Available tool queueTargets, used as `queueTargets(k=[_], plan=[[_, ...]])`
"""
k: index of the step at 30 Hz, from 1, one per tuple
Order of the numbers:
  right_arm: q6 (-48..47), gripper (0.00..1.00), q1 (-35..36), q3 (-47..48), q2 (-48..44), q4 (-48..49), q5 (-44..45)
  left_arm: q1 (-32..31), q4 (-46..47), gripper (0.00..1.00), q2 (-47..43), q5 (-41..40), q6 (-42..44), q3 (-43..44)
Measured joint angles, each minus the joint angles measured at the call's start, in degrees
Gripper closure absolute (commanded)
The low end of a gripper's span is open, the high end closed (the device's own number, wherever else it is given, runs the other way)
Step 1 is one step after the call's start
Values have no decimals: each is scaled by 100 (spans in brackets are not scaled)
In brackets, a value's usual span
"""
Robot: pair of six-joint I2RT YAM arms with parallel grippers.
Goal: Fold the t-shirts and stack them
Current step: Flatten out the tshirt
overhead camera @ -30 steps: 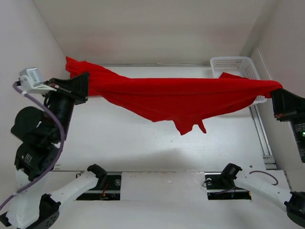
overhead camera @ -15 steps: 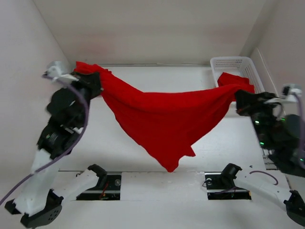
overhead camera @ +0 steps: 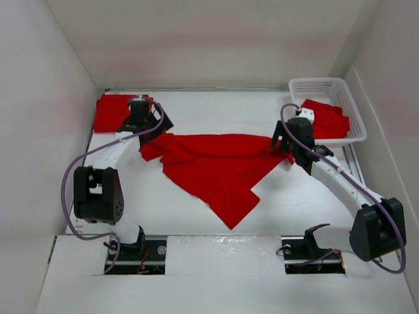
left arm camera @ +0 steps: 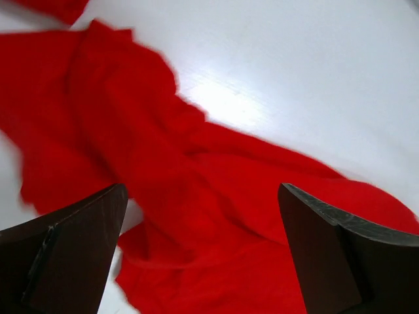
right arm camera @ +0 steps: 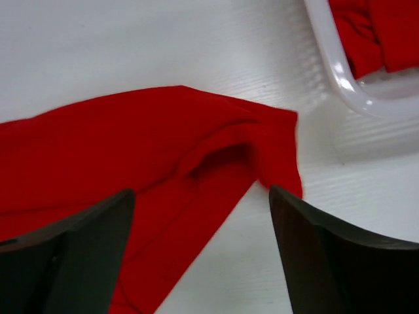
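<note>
One red t-shirt [overhead camera: 216, 167] lies loosely spread and creased on the table's middle, one corner pointing toward the near edge. My left gripper [overhead camera: 149, 129] hovers open over its left end, and in the left wrist view the cloth [left arm camera: 196, 196] lies below the open gripper [left arm camera: 203, 261], held by neither finger. My right gripper [overhead camera: 288, 147] is open over the shirt's right end; its wrist view shows that corner [right arm camera: 275, 144] lying rucked up under the gripper [right arm camera: 203, 255]. Another red t-shirt [overhead camera: 112, 112] lies flat at the back left. A third [overhead camera: 327, 118] sits in the basket.
The white mesh basket [overhead camera: 313, 85] stands at the back right, its rim [right arm camera: 334, 72] close to my right gripper. White walls close in the table on the left, back and right. Both arm bases sit at the near edge.
Both grippers have come down and inward from holding the shirt stretched in the air. They have opened and let go, and the shirt now lies on the table.
</note>
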Motion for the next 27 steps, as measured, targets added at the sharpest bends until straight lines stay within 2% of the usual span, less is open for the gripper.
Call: queueTargets(k=[1, 6, 10, 13, 15, 19, 23, 27], plan=[[-50, 0, -20, 98, 103, 31, -111, -26, 13, 0, 103, 79, 50, 199], [-138, 0, -13, 507, 166, 118, -442, -61, 153, 0, 184, 223, 275, 1003], [-149, 0, -26, 625, 76, 76, -446, -188, 153, 0, 177, 179, 437, 1154], [-96, 0, -42, 627, -35, -105, -422, -476, -11, 0, 155, 129, 555, 1130], [9, 0, -92, 625, -136, -262, -409, -883, -127, 0, 66, -79, 605, 1060], [205, 0, -374, 487, -476, -492, -380, -2509, -361, 0, -136, -852, 669, 1023], [420, 0, -732, 297, -789, -796, -396, -4282, -417, 0, -144, -994, 601, 944], [546, 0, -1045, 81, -1034, -1045, -479, -5547, -612, 0, 44, -1220, 308, 901]])
